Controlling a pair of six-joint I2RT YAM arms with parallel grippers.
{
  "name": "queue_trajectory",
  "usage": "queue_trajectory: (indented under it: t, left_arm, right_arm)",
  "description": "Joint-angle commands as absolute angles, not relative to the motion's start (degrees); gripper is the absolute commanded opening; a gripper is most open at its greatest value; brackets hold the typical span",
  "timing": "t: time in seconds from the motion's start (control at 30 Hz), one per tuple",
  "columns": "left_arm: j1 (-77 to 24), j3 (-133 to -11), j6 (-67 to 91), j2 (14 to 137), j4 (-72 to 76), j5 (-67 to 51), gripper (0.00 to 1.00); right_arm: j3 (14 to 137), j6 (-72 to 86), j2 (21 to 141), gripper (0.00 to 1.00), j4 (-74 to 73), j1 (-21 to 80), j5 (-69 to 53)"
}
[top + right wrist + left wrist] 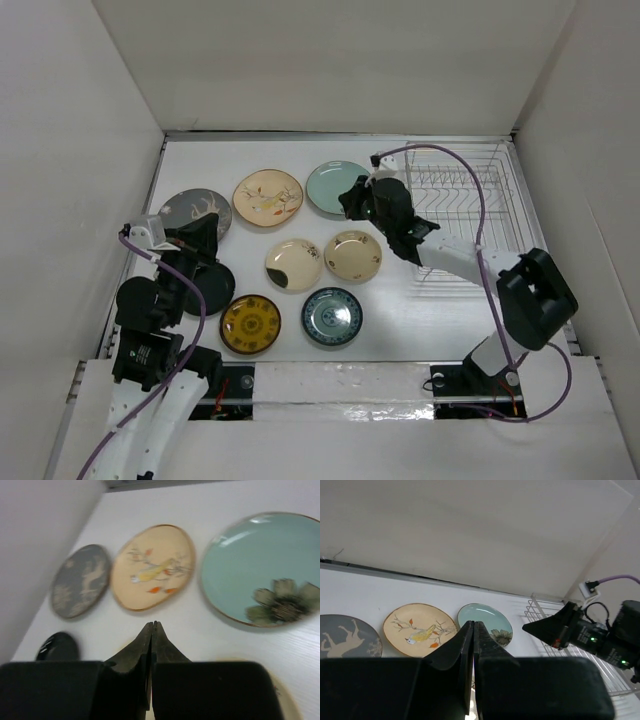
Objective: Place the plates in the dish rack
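Eight plates lie flat on the white table: grey with deer (195,212), cream with a bird (268,198), pale green (335,187), cream with a dark blotch (293,264), cream with small flower sprigs, yellow patterned (250,323), blue-green patterned (332,316), and black (212,290), partly under my left arm. The dish rack (455,200) stands at the back right with no plates in it. My left gripper (210,228) (473,624) is shut and empty over the grey plate's near edge. My right gripper (348,203) (152,624) is shut and empty, just in front of the pale green plate (265,565).
White walls close in the table at the back and both sides. The rack's wire edge (540,611) shows beside my right gripper in the left wrist view. A glossy black shape (57,647) sits low left in the right wrist view.
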State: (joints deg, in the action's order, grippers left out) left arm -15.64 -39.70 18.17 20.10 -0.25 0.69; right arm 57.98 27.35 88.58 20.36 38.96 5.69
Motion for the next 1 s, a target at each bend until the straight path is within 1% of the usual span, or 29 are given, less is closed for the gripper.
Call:
queue_trajectory:
  t: [0.0,0.03,0.07,0.1,0.13,0.17,0.2,0.23,0.27,0.3,0.4,0.5,0.53,0.67,0.83,0.97]
  left_arm:
    - [-15.29,-40.25,18.81,20.48,0.62,1.67,0.0]
    - [-15.29,-40.17,19.16,20.48,0.62,1.58,0.0]
    - [-15.29,-40.17,19.16,20.3,0.62,1.58,0.0]
    - [-15.29,-40.34,19.33,20.3,0.53,1.58,0.04]
    - [-15.29,-40.34,19.42,20.22,0.53,1.58,0.08]
    - [-15.29,-40.25,19.51,19.95,0.53,1.41,0.12]
    - [-15.29,-40.25,19.6,19.78,0.53,1.23,0.2]
    - [-15.29,-40.17,19.69,19.6,0.53,1.06,0.24]
    - [-15.29,-40.17,19.77,19.16,0.53,0.53,0.27]
    - [-15.29,-40.17,19.86,18.99,0.7,0.35,0.33]
    - [-15.29,-40.17,19.95,18.63,0.79,0.35,0.43]
    - [-15.91,-40.08,19.95,18.37,0.62,0.35,0.47]
    - [-15.91,-39.99,19.95,18.28,0.7,-1.3,0.47]
    - [-15.91,-39.99,19.95,17.75,0.7,-1.4,0.48]
    - [-15.91,-39.9,19.95,18.1,1.05,-2.28,0.48]
    - [-15.91,-39.9,19.95,18.11,0.97,-2.2,0.48]
  right_arm:
    - [60.91,31.02,92.1,0.03,14.15,37.97,19.14]
    - [61.34,31.98,94.37,0.23,14.06,37.97,20.9]
    - [61.87,33.82,95.7,0.33,13.89,37.97,23.44]
    - [63.09,34.19,96.93,0.43,13.54,37.97,25.55]
    - [64.15,34.62,98.42,0.61,12.4,38.49,28.53]
    - [65.55,36.28,101.22,0.67,10.57,39.71,35.26]
    - [67.83,37.34,102.55,0.74,7.41,39.73,38.38]
    - [68.55,38.57,103.79,0.77,6.6,40.34,40.67]
    - [69.08,40.93,105.8,0.77,6.16,40.34,42.0]
    - [69.43,42.26,106.78,0.78,5.98,39.82,42.1]
    - [71.19,47.45,110.02,0.78,4.49,39.29,41.74]
    - [73.12,50.18,113.01,0.77,3.61,38.76,41.4]
    - [73.82,50.97,113.72,0.76,2.99,38.24,41.05]
    - [74.45,55.27,115.4,0.74,3.16,36.13,38.07]
    - [73.74,58.44,116.72,0.73,7.65,34.01,32.7]
    - [74.79,60.38,119.52,0.68,8.96,33.4,29.27]
